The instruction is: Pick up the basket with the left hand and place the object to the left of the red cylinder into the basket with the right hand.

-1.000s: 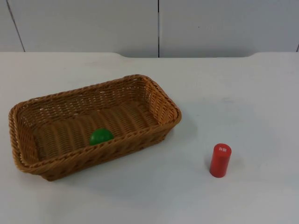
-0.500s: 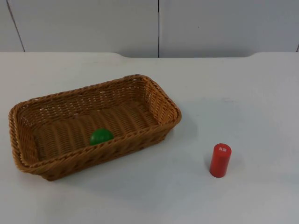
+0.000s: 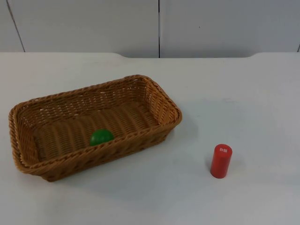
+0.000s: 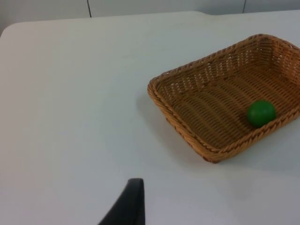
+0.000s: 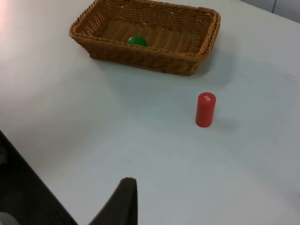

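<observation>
A: First the biggest things. The white tabletop runs back to the grey partition wall, and there is much free surface around everything.

B: And the basket?

A: The wicker basket stands on the tabletop at the left side, flat on the surface, not lifted. Its long axis goes from near-left to far-right. The left tool looks toward one short end of the basket, well apart from it. So I judge the left arm is the nearer one for the rim.

B: What about the right side?

A: The right tool is well apart from the red cylinder, which stands upright at the near right. The basket lies beyond it.

B: Are the tools wide or narrow?

A: I cannot tell; of each tool one black fingertip is visible. Both arms seem to wait.

B: And the object to move?

A: The green ball is already inside the basket, against the near long wall, to the left of the cylinder. I judge that the placing is done.
</observation>
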